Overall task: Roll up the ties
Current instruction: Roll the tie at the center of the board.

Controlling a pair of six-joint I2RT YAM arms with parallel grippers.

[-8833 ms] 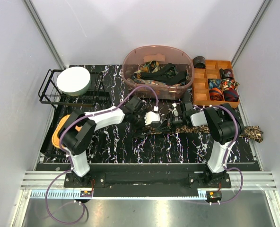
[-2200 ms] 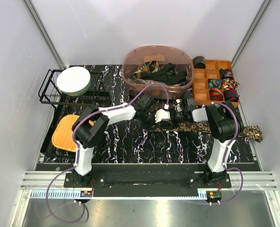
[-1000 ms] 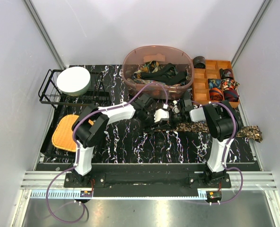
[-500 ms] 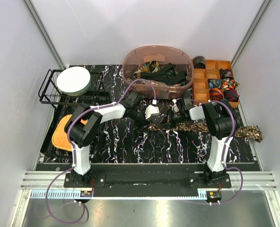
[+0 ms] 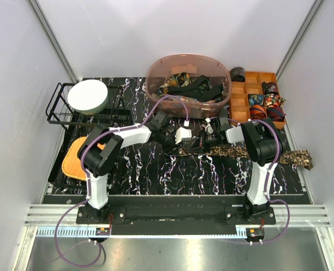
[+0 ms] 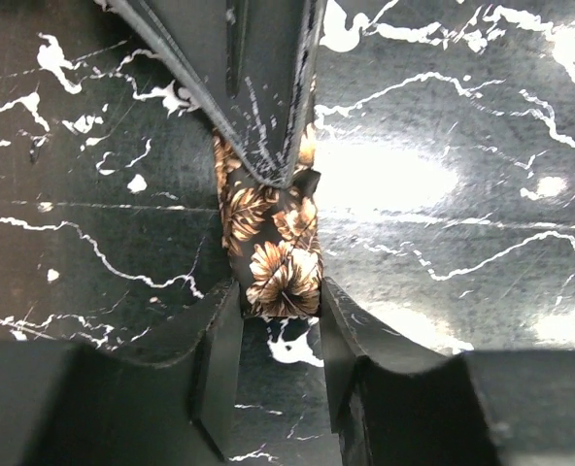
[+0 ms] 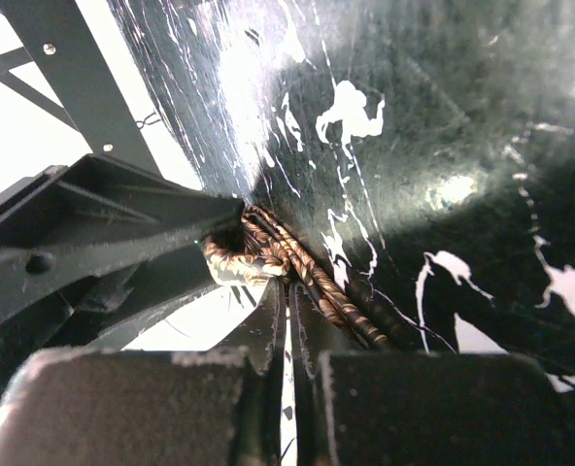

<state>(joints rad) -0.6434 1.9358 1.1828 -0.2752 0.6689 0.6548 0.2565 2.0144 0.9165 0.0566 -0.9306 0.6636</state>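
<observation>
The tie (image 5: 291, 157), dark brown with tan leaf and flower print, lies stretched along the black marbled mat (image 5: 155, 175) from the middle of the top view out to the right edge, where its wide end hangs past the mat. Its narrow end (image 6: 273, 262) sits at the centre, between the two grippers. The left gripper (image 5: 184, 144) has its jaws part-way in, and in its own wrist view the two fingers (image 6: 219, 359) press against the edges of that end from either side, gripping it. The right gripper (image 5: 202, 143) is fully closed, its joined tip (image 6: 268, 165) planted on the tie just beyond the left fingers. In the right wrist view, folded layers of fabric (image 7: 268, 254) bunch at that tip, though I cannot tell whether any are pinched. Above the centre stands a clear tub (image 5: 150, 84) holding loose ties (image 5: 189, 86). In the upper right an orange divided tray (image 5: 238, 104) carries rolled ties (image 5: 266, 107). At the left are a wire rack (image 5: 57, 116) with a white bowl (image 5: 88, 96), and an orange woven pad (image 5: 71, 164).
</observation>
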